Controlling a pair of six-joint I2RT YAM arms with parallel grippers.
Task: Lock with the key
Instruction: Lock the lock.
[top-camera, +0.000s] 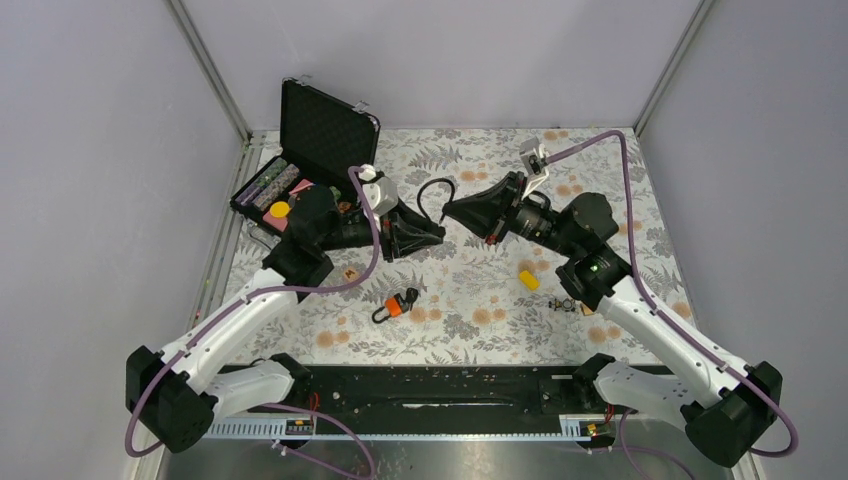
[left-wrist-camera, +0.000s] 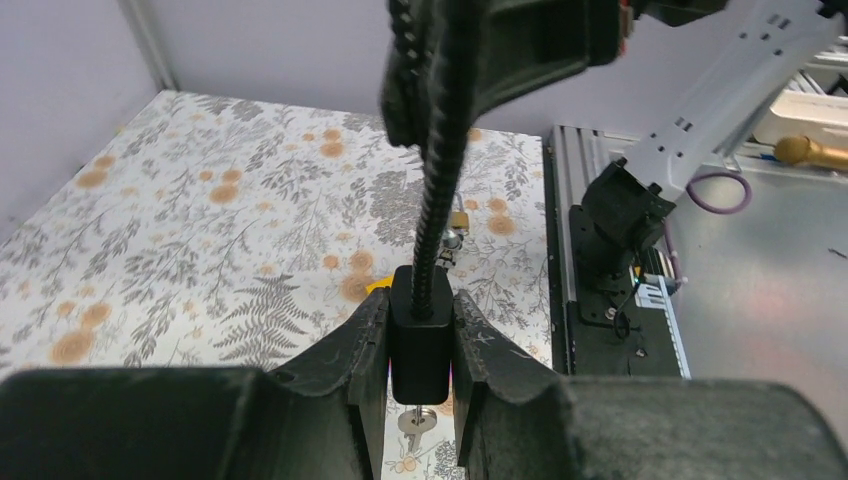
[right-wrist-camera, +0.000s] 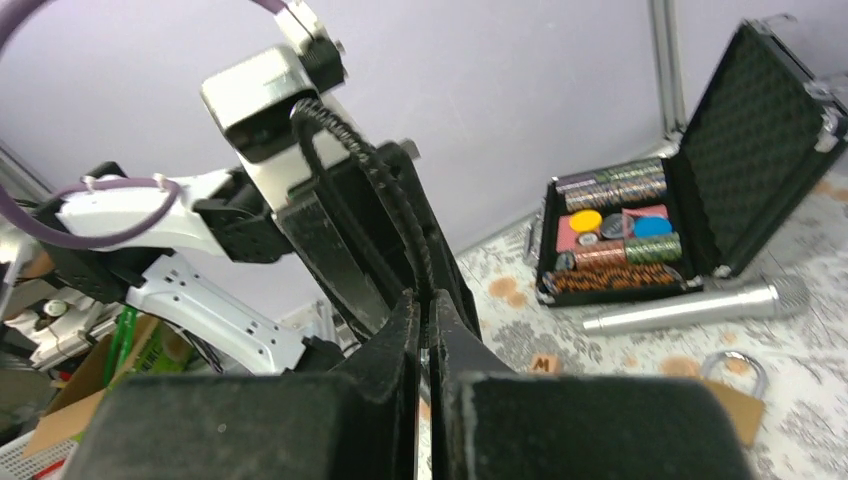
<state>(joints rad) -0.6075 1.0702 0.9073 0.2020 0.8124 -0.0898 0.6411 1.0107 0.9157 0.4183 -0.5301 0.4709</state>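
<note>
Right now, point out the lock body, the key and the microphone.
Lock body (left-wrist-camera: 420, 340): left wrist view, its black front face.
Key (left-wrist-camera: 418, 425): left wrist view, its silver head under the lock.
Microphone (right-wrist-camera: 680, 307): right wrist view, middle of its silver handle.

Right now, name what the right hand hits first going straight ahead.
Probably the left hand, facing it and gripping the lock body; the right hand pinches that lock's cable. Depth is unclear.

The cable lock (left-wrist-camera: 420, 345) has a small black box-shaped body. It stands upright between the fingers of the left gripper (left-wrist-camera: 420, 312), above the table. Its black braided cable (left-wrist-camera: 432, 215) rises from the top of the body into the closed right gripper (right-wrist-camera: 424, 300). A silver key (left-wrist-camera: 414, 424) hangs under the body.
</note>
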